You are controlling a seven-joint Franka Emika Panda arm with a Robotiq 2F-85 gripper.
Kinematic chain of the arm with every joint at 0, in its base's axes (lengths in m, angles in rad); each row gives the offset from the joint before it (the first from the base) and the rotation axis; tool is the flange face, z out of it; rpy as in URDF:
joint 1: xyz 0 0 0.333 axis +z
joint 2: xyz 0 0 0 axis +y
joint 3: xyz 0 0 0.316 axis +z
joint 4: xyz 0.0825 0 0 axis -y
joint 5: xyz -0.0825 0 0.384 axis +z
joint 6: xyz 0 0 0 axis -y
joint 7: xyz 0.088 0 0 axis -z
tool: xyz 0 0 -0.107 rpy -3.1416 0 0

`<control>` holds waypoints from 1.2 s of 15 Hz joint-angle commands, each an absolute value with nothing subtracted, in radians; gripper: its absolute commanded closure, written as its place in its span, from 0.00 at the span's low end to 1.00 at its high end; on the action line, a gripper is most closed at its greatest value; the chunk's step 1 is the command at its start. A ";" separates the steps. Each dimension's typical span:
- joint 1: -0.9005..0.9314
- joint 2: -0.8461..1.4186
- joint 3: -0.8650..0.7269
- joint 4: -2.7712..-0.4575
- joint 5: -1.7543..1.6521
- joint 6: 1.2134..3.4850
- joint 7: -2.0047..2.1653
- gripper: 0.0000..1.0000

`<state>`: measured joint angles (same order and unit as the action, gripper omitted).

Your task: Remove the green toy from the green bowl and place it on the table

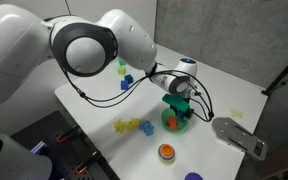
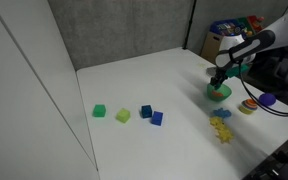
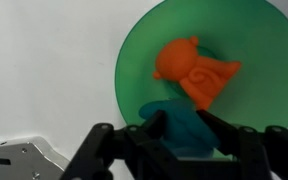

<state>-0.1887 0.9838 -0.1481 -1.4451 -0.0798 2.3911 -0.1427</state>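
Note:
The green bowl (image 3: 274, 60) fills the right part of the wrist view and stands on the white table (image 1: 94, 100). An orange piece (image 3: 194, 70) lies in it. My gripper (image 3: 176, 120) is over the bowl, with one finger against each side of the green toy. In both exterior views the gripper (image 1: 177, 103) (image 2: 220, 82) hangs right over the bowl (image 1: 176, 122) (image 2: 218, 94). The toy is too small to make out there.
Yellow pieces (image 1: 131, 126), an orange-and-red cup (image 1: 166, 151) and a purple piece (image 1: 192, 177) lie near the bowl. A grey metal plate (image 1: 239, 135) is beside it. A green block (image 2: 99, 111), a yellow-green block (image 2: 123, 115) and two blue blocks (image 2: 151, 115) lie farther off.

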 commanded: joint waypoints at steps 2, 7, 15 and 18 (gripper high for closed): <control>-0.164 0.862 -0.150 -1.532 -0.108 2.329 -0.133 0.87; -0.153 0.693 -0.117 -1.648 -0.097 2.182 -0.168 0.97; -0.135 0.490 -0.068 -1.844 -0.102 1.985 -0.210 0.60; -0.121 0.461 -0.069 -1.872 -0.114 1.981 -0.203 0.38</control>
